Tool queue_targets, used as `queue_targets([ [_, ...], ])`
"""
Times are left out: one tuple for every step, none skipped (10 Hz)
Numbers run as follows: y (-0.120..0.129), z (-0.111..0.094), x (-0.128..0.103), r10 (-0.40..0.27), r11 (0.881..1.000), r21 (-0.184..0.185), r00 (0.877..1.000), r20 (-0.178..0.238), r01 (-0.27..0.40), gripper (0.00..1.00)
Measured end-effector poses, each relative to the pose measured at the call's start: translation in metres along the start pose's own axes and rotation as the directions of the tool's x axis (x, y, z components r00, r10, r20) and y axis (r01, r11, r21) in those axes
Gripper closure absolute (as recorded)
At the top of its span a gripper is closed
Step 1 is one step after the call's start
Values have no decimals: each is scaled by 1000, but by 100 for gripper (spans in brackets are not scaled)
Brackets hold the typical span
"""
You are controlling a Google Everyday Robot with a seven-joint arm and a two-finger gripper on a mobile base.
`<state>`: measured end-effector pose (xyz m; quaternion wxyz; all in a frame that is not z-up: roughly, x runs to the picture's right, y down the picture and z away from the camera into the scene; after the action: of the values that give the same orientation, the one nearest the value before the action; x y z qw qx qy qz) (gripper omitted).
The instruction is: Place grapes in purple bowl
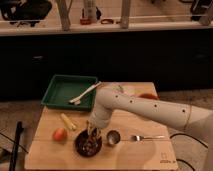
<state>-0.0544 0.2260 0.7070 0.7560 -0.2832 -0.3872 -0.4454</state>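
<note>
The purple bowl (80, 145) stands on the wooden table near the front, left of centre. A dark lumpy bunch, the grapes (90, 147), shows inside it. My gripper (92, 133) hangs at the end of the white arm (145, 111), right over the bowl and just above the grapes. I cannot tell whether it touches them.
A small metal cup (113, 137) stands just right of the bowl, with a fork (147, 137) beyond it. An orange fruit (60, 134) and a yellow piece (68, 121) lie to the left. A green tray (65, 92) with a white utensil (85, 93) sits at the back left.
</note>
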Motion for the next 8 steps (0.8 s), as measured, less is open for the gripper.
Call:
queue_targets([
  [0, 0, 1, 0, 1000, -1, 1000, 5, 0, 58],
  [0, 0, 1, -1, 1000, 0, 1000, 10, 1, 48],
  [-1, 1, 1, -4, 1000, -1, 1000, 16, 4, 38],
  [-1, 2, 1, -5, 1000, 0, 1000, 19, 5, 29],
  [-1, 2, 1, -5, 1000, -1, 1000, 22, 5, 24],
  [-2, 3, 0, -5, 1000, -1, 1000, 26, 5, 22],
  [-2, 4, -1, -7, 1000, -2, 1000, 28, 7, 22],
  [-3, 5, -2, -10, 1000, -4, 999, 30, 10, 22],
])
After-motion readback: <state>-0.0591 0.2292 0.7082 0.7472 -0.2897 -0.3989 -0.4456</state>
